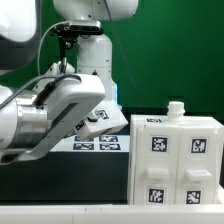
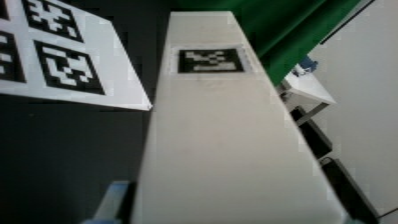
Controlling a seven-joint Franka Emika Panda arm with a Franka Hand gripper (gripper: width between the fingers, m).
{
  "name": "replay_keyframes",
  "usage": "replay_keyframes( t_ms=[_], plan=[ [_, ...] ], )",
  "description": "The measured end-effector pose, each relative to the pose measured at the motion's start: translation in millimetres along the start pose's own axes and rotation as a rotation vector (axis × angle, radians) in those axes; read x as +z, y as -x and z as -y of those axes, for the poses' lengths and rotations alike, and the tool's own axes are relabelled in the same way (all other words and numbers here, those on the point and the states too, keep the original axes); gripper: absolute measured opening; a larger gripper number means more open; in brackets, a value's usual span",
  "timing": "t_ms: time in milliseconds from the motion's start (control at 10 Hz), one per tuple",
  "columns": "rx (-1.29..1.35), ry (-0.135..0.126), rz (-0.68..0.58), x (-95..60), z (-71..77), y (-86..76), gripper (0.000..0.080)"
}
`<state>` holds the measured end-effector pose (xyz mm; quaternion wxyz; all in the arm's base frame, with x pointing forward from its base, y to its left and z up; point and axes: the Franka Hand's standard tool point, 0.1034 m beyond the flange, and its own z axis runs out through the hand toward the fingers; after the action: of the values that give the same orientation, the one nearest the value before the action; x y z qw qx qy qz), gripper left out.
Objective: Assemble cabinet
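A white cabinet body [image 1: 175, 158] with several black-and-white tags and a small knob on top stands at the exterior view's right. My gripper [image 1: 93, 118] is to its left, above the table, shut on a long white cabinet panel [image 2: 222, 140] that bears tags. In the wrist view the panel fills the gap between the jaws, and one bluish fingertip [image 2: 114, 202] lies against its edge. The other fingertip is hidden. A tagged face of the held panel [image 1: 99, 114] shows at the gripper in the exterior view.
The marker board [image 1: 100, 146] lies on the black table behind the gripper; it also shows in the wrist view [image 2: 54, 55]. The white robot base [image 1: 95, 60] stands at the back before a green curtain. White cabinet edges [image 2: 313, 95] lie beside the held panel.
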<state>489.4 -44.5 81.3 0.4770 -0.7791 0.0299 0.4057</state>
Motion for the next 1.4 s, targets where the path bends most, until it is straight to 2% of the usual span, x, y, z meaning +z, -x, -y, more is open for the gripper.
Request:
replay_keyframes(
  t_ms=[100, 200, 300, 700, 800, 900, 1200, 1300, 1400],
  plan=[
    [-0.085, -0.002, -0.002, -0.8, -1.1, 0.4, 0.0286],
    [-0.165, -0.02, -0.044, -4.5, -2.3, -5.8, 0.0286],
    [-0.246, 0.0, -0.086, -9.0, -5.5, -9.4, 0.0287],
    [-0.486, 0.009, -0.088, -10.4, -12.3, -7.7, 0.0287],
    [-0.562, 0.007, -0.12, -16.2, -12.8, -9.1, 0.0287],
    [-0.614, 0.03, -0.144, -21.1, -14.1, -9.0, 0.0287],
    [-0.665, 0.034, -0.141, -20.2, -16.9, -8.6, 0.0287],
    [-0.666, 0.034, -0.142, -20.9, -17.0, -8.4, 0.0454],
    [-0.672, 0.041, -0.152, -24.9, -16.8, -8.1, 0.0454]
  ],
)
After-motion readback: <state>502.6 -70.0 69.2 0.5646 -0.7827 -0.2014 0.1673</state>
